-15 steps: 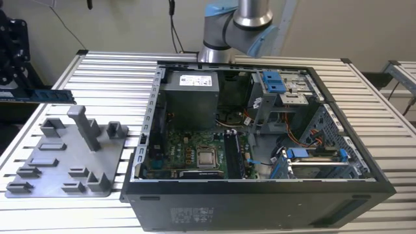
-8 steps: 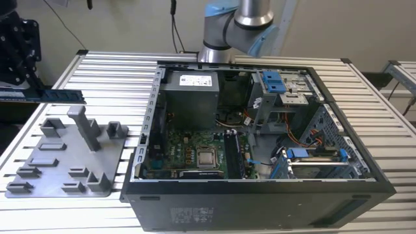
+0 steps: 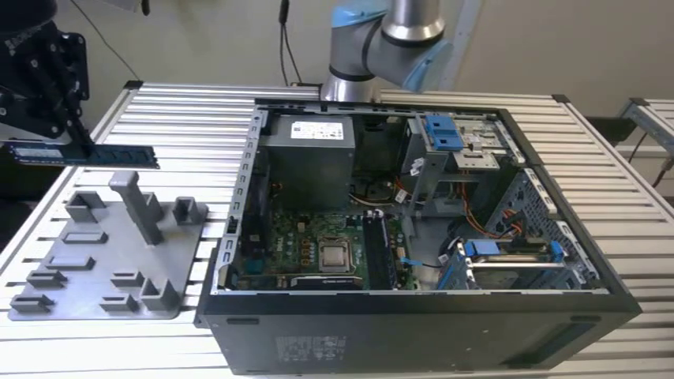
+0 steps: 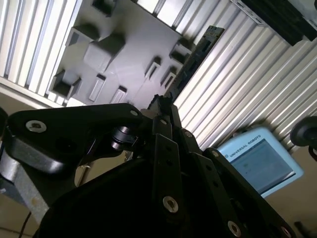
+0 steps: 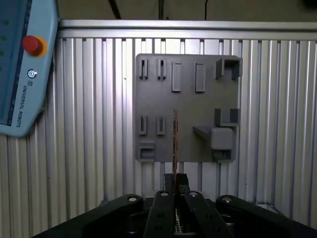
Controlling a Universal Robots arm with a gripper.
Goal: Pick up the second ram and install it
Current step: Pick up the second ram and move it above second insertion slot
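Gripper (image 3: 63, 140): closed on the ram, gripping its flat sides near the middle; seen at the exterior view's upper left.
Ram (image 3: 90, 154): a dark, thin stick held level in the air, above the fixture and not touching it. In the first wrist view it is edge-on (image 5: 175, 141), reaching out from the fingers (image 5: 182, 179).
Fixture (image 3: 106, 260): a grey block with slots and posts, lying on the table at the exterior view's left.
Table (image 3: 189, 110): ribbed metal slats.
Case (image 3: 421, 332): black, open on top, on the table at the exterior view's right, with a green motherboard (image 3: 305, 237) inside.
Pendant (image 5: 20, 74): pale blue, beside the table.
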